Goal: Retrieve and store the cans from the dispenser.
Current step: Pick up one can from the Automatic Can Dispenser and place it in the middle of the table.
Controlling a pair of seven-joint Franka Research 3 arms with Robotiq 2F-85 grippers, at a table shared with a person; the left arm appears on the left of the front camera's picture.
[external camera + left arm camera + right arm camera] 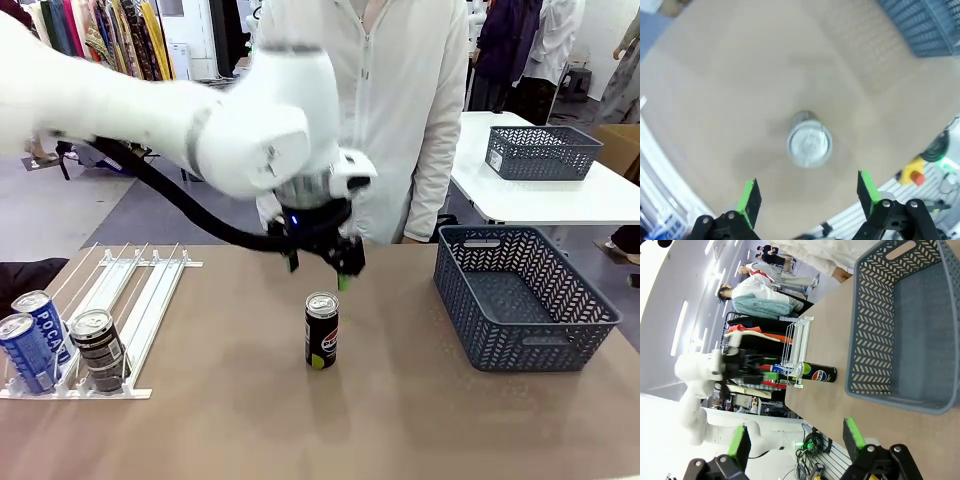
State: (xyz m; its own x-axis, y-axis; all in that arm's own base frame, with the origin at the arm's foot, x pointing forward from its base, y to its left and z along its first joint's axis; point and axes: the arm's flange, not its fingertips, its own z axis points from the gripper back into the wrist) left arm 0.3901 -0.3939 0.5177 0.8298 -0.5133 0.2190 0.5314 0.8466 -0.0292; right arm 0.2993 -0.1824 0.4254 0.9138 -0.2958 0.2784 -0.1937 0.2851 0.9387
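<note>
Front view: blue can (42,322) in dispenser (140,292) reads "POCA".

On my feed the small cylindrical drink can (321,330) on the flat tan tabletop (230,420) is black with a silver lid and a green band low down; the right wrist camera also shows a round red, white and blue emblem on it. In the white wire-rail dispenser (150,300) I see two blue cans with white lettering (28,352) and silver tops, beside a dark brown-black can with pale bands (98,348). The plastic mesh basket (500,320) is slate grey-blue with a chevron-pierced wall, and the left gripper (809,195) and right gripper (796,437) are both black with bright green pads.
</note>
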